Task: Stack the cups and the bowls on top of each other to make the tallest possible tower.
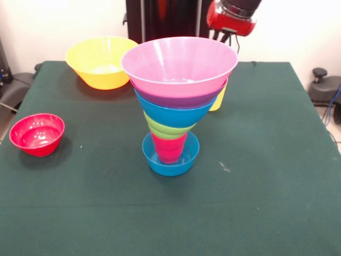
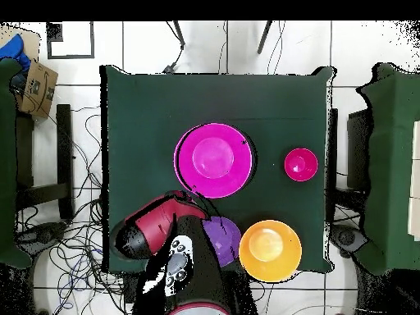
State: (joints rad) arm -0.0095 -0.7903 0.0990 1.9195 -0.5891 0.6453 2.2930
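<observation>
Nearest the front camera stands the tower (image 1: 173,106), its base a small blue bowl (image 1: 170,157) on the green table (image 1: 266,202), with a red cup (image 1: 169,146) upright in it, then a lime green bowl (image 1: 166,129), a medium blue bowl (image 1: 176,113), a purple bowl (image 1: 181,98) and the large pink bowl (image 1: 179,64) on top, all mouths up and widening upward. Seen from overhead the pink bowl (image 2: 214,159) hides everything beneath it. Pieces not yet stacked: a small red bowl (image 1: 37,134) well apart at the table's edge, a large yellow bowl (image 1: 101,61) at the far side, a second purple bowl (image 2: 220,238) just beside the yellow one in the overhead view, and a yellow cup (image 1: 218,98), only an edge of it visible behind the tower. Only the arm's red wrist (image 1: 232,18) shows, drawn back at the robot's side of the table; the fingers are closed, but whether they are holding anything cannot be told. Judged from the overhead view, the purple bowl lies nearest the arm, almost under it, with the tower further out toward the table's middle. Any next pick is therefore likely close to the base, followed by a carry outward and over the pink rim.
</observation>
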